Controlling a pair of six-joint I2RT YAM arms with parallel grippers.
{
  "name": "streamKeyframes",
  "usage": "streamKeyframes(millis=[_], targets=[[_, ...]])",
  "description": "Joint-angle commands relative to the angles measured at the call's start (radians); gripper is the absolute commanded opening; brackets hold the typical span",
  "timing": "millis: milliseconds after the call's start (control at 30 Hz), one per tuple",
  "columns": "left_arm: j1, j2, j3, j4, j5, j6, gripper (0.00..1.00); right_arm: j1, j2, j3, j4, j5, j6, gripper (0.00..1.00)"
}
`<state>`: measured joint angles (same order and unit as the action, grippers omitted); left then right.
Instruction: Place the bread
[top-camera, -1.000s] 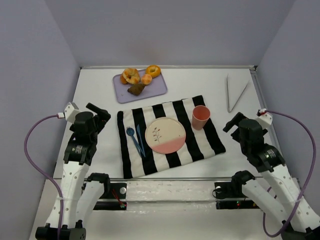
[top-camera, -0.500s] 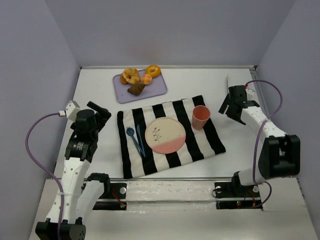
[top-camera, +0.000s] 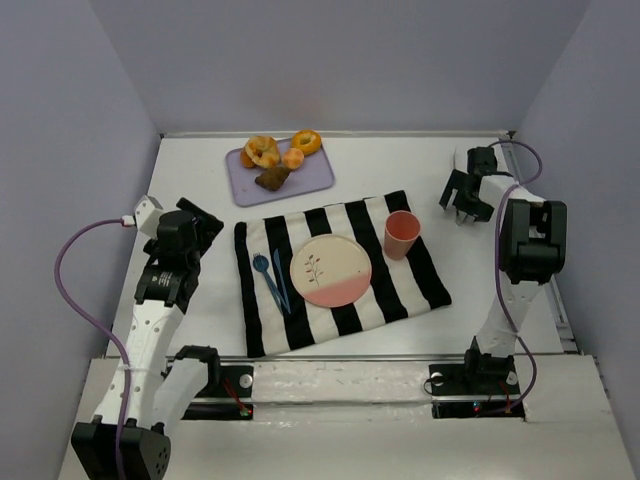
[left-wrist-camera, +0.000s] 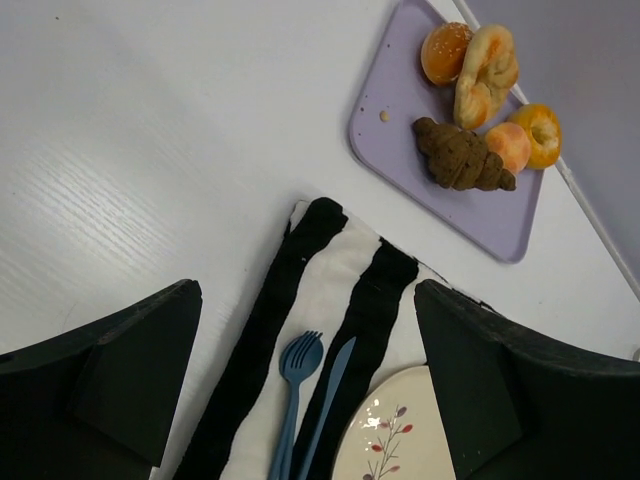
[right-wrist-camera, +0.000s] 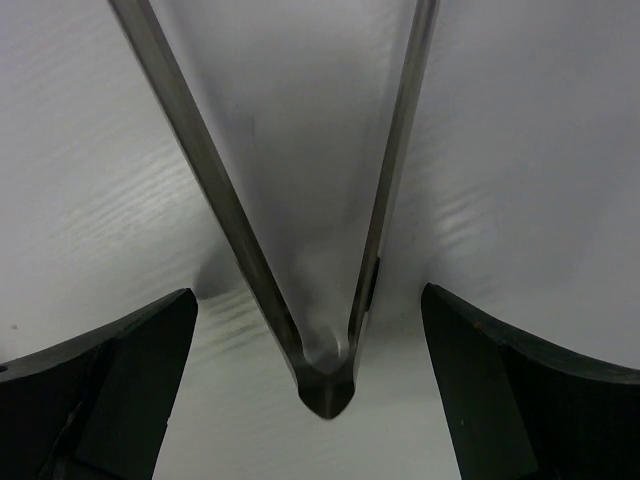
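Nearest, the plate lies bare on the striped mat. A fork and knife lie just to its left, and a cup stands just beyond its right edge. Left of the plate, off the mat, the left gripper hovers with its jaws spread wide and nothing between them; it has barely shifted in the last second.

The change is on the other side. The right arm has swung from near-right of the plate out to the far right, and the right gripper now hangs low over the tongs. Its jaws stand released, one either side of the tongs' joined end, and the wrist view shows no contact.

The bread sits farthest off, beyond the plate and a little left, heaped on the tray and untouched. The swing suggests the tongs are to be taken up first, so closing on them is probably the next step. No bread has been placed yet.
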<state>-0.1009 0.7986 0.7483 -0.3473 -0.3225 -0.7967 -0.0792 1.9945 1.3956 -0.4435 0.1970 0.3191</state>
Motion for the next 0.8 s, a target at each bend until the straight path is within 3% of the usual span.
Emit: streamKeyframes(millis=[0,233,433,467,600,700,767], targets=[[0.007,0.01,0.056,0.045,-0.072,-0.007,0.99,-0.031,0.074,0.146,0.031,-0.034,-0.043,1.0],[0.009,0.027,0.071,0.019,-0.193,-0.036,0.99,-0.042,0.279,0.374,-0.041,-0.021,-0.094,1.0],[0.01,0.021,0.074,0.019,-0.204,-0.039,0.99,-0.042,0.366,0.519,-0.109,0.019,-0.106,0.98],[0.01,0.019,0.074,0.019,-0.204,-0.041,0.99,-0.051,0.374,0.523,-0.11,0.021,-0.109,0.96],[0.01,0.013,0.079,0.014,-0.194,-0.039,0.99,-0.051,0.35,0.52,-0.109,-0.016,-0.098,0.59],[0.01,-0.004,0.08,0.01,-0.175,-0.038,0.99,-0.051,0.262,0.488,-0.103,-0.025,-0.107,0.45],[0.01,-0.016,0.082,0.002,-0.159,-0.039,0.99,-0.051,0.192,0.435,-0.089,-0.024,-0.114,0.43]])
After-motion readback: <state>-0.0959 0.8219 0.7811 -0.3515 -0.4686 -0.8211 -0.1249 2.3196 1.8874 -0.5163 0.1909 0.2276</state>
